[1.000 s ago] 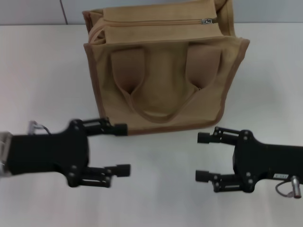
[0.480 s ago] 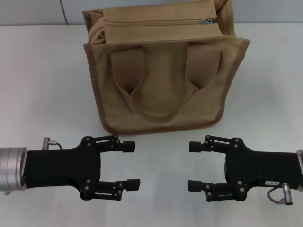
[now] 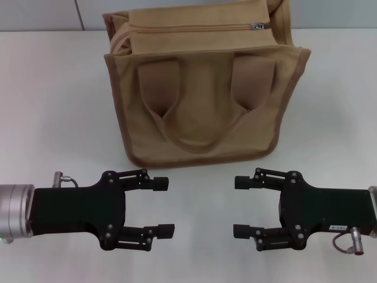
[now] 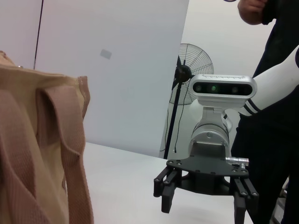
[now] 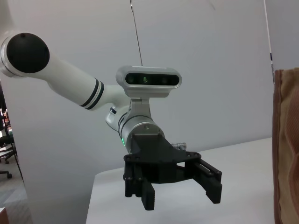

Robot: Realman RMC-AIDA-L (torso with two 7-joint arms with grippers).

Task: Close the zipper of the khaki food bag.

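The khaki food bag stands upright on the white table, its looped handles hanging down the near face. The zipper runs along its top, with the silver slider at the right end. The track looks drawn together to the left of the slider. My left gripper is open and empty, in front of the bag at lower left. My right gripper is open and empty at lower right, facing the left one. Both are clear of the bag. The bag's side shows in the left wrist view and its edge in the right wrist view.
The white table extends on both sides of the bag. A grey wall strip runs behind it. The left wrist view shows the right gripper, a standing fan and a person in dark clothes. The right wrist view shows the left gripper.
Both grippers have moved down, away from the bag; the left shifted right, the right shifted left. The bag has not moved.
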